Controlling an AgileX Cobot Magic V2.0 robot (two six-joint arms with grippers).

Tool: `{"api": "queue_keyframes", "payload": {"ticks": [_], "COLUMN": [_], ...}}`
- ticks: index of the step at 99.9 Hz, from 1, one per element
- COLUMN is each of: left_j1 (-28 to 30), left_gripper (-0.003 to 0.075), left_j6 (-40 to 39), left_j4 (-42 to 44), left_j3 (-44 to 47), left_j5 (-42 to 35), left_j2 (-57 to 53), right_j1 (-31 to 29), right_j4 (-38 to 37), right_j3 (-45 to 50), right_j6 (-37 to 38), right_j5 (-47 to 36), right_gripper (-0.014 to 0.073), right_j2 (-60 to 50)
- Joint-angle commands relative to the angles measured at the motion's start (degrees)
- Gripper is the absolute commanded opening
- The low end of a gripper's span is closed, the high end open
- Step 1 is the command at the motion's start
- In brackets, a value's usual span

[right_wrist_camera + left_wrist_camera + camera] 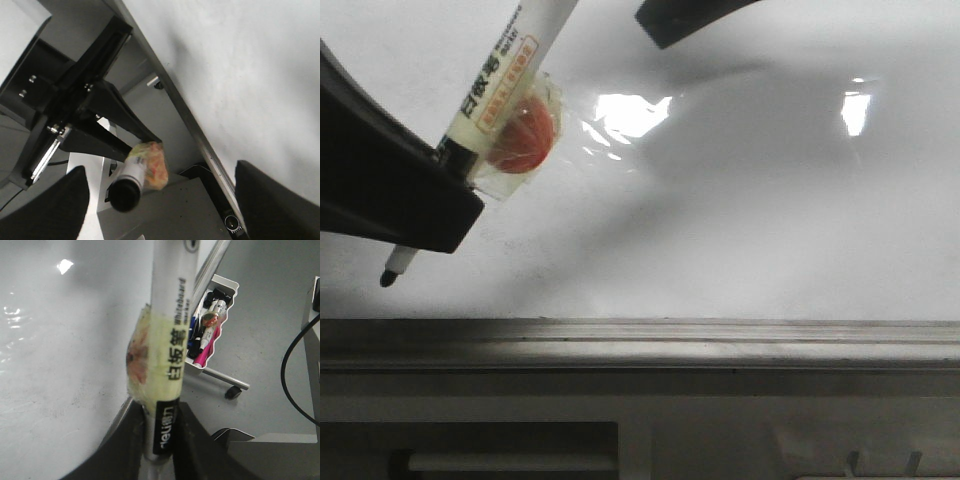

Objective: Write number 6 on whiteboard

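The whiteboard (750,200) fills the front view, with a grey metal ledge (650,340) along its bottom edge. No black stroke of a number 6 shows on it. My left gripper (450,190) is shut on a white whiteboard marker (495,75) with yellowish tape and an orange patch (525,130). Its black tip (388,278) points down-left, close to the board; contact cannot be told. In the left wrist view the fingers (200,445) clamp the marker (170,340). My right gripper (160,210) is open and empty, and shows at the top of the front view (690,15).
A white tray (220,287) with several coloured markers hangs beside the board's stand, above a castor wheel (232,392). A black cable (292,380) runs at the right. The right wrist view shows the left gripper (100,120), the marker's end (125,195) and the ledge (190,120).
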Motion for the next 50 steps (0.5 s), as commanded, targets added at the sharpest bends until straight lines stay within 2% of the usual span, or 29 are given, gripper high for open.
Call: {"api": "queue_keyframes", "payload": {"ticks": [1,20,50], "left_j1": [-0.5,-0.5,-0.5], "left_gripper": [-0.002,-0.002,-0.002], "left_j6": [-0.9,-0.9,-0.9], "left_j4": [-1.8,-1.8,-1.8], "left_j3": [-1.8,-1.8,-1.8], "left_j5": [-2.2,-2.7,-4.3], "left_j2": [-0.4,-0.4,-0.4], "right_j1": [2.2,5.4,5.7], "right_j4": [0.9,-2.8,-3.2], "right_j3": [-4.8,-9.5,-10.2], "right_j6": [0.9,3.2,3.1], "right_j5": [1.4,5.1,6.4], "right_gripper": [0.054,0.0527,0.0237], "right_j2": [0.8,5.1,5.9]}}
